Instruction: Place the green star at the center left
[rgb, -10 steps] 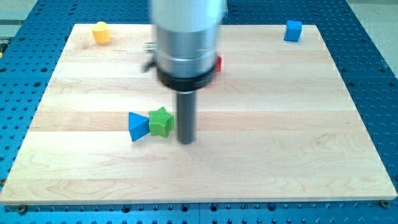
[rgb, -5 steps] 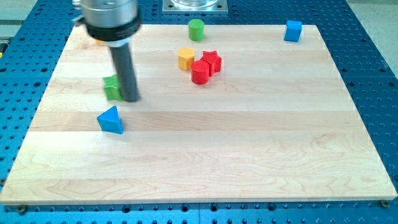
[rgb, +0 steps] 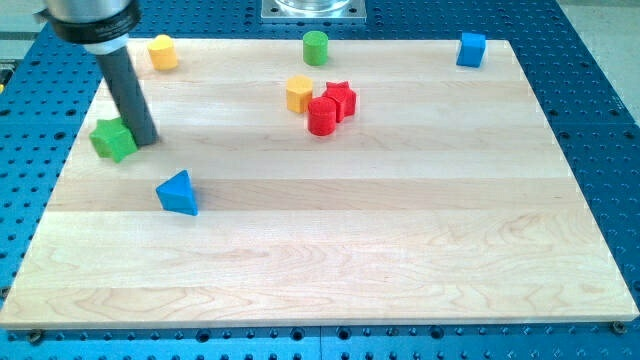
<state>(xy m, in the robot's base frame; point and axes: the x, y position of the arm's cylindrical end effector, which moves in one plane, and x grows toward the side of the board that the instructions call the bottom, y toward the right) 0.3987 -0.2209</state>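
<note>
At view's left, my tip (rgb: 143, 140) touching green star (rgb: 112, 139)

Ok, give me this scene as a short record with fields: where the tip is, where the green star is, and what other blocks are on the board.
tip: my tip is at the view's left, right beside the green star on its right side
green star: green star near the left edge of the wooden board, above mid-height
nearest other block: blue triangle, below and right of the star, apart from it
top edge: yellow cylinder, green cylinder, blue cube
upper centre cluster: yellow block, red cylinder, red star
</note>
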